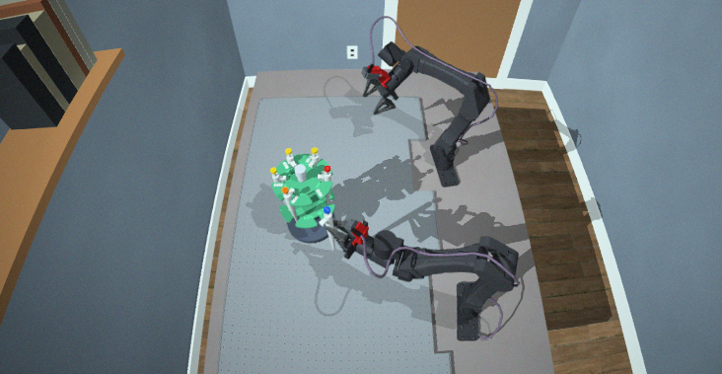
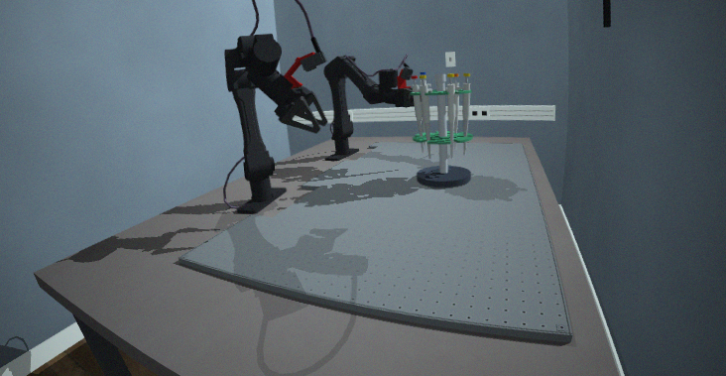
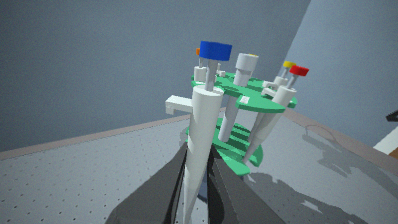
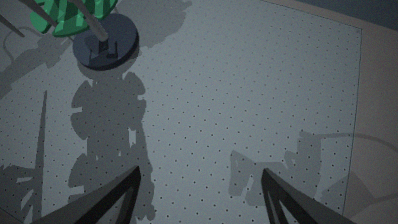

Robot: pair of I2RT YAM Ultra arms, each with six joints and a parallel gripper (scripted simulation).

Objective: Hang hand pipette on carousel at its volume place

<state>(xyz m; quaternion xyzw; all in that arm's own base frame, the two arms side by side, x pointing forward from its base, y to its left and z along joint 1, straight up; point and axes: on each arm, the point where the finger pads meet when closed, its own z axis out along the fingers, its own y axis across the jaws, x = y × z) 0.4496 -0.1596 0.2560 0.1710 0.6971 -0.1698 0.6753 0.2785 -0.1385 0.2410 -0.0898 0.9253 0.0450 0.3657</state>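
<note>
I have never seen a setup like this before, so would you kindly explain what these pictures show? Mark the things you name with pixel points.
Two black robot arms share one bench. The top picture looks down on it; the exterior one looks along it. The other two come from cameras on the arms' wrists. On the bench stands a carousel [image 1: 309, 219] [image 2: 443, 172] with five pipettes hanging from it: three yellow-topped, one red, one orange. The left gripper [image 1: 330, 228] [image 3: 198, 147] holds a blue-topped pipette [image 3: 202, 117] upright, slightly tilted, beside it. The right gripper [image 1: 372, 103] [image 4: 200, 173] is open and holds nothing.

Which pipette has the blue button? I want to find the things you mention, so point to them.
The pipette [image 3: 202, 130] upright in the left hand [image 1: 327, 226] [image 3: 198, 147]; the others, hung on the carousel [image 1: 309, 218] [image 2: 443, 177] [image 3: 265, 103], have yellow, red or orange buttons.
</note>
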